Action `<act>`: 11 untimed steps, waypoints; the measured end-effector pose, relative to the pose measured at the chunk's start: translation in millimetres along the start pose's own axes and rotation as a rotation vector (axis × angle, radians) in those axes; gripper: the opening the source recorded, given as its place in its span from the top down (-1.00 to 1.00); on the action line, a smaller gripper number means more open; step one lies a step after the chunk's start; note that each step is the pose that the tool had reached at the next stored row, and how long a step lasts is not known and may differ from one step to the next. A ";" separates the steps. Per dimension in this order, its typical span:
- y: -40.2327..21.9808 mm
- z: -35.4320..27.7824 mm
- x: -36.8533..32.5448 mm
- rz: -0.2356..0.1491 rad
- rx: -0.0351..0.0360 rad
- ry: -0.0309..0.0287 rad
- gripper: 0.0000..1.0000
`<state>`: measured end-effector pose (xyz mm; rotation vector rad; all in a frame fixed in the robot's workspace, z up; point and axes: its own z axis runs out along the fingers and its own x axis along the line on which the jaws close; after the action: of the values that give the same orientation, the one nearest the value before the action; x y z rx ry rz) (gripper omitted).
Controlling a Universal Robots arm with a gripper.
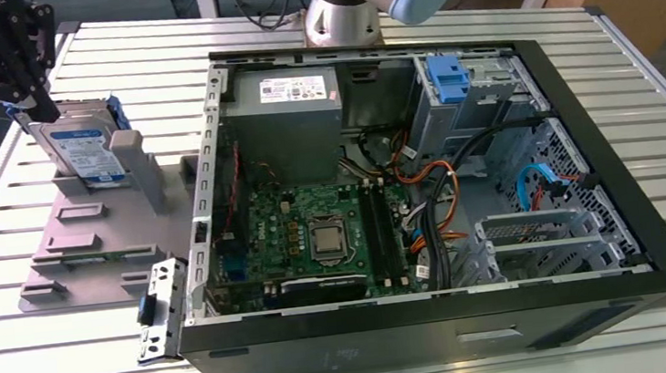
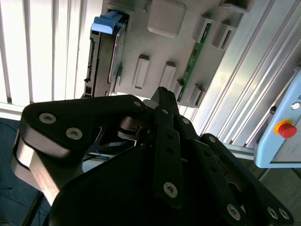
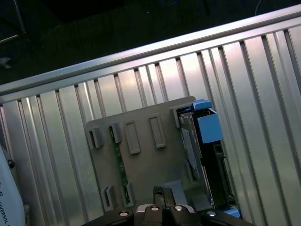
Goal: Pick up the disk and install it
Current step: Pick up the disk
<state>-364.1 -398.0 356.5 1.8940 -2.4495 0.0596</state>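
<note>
The disk stands on edge in a slot at the back of a grey holder plate, on the exterior view's left. It is silver-grey with a white-and-blue label and blue rails. My black gripper hovers just above the disk's upper corner. Its fingers are shut with nothing between them. In the second wrist view the closed fingertips sit apart from the disk. In the first wrist view the gripper is over the plate, beside the disk.
An open computer case fills the middle of the slatted table, with a motherboard, cables and a drive bay holding a blue clip. A green memory stick stands in the holder. A metal bracket leans at the case's front corner.
</note>
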 end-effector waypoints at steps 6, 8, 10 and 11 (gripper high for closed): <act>0.0 0.0 0.0 -0.004 0.0007 0.0015 0.79; 0.0 0.0 0.0 -0.005 0.0009 0.0022 0.79; 0.0 0.0 0.0 -0.006 0.0011 0.0028 0.79; 0.0 0.0 0.0 -0.006 0.0012 0.0031 0.79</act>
<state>-364.1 -398.0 356.5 1.9007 -2.4418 0.0638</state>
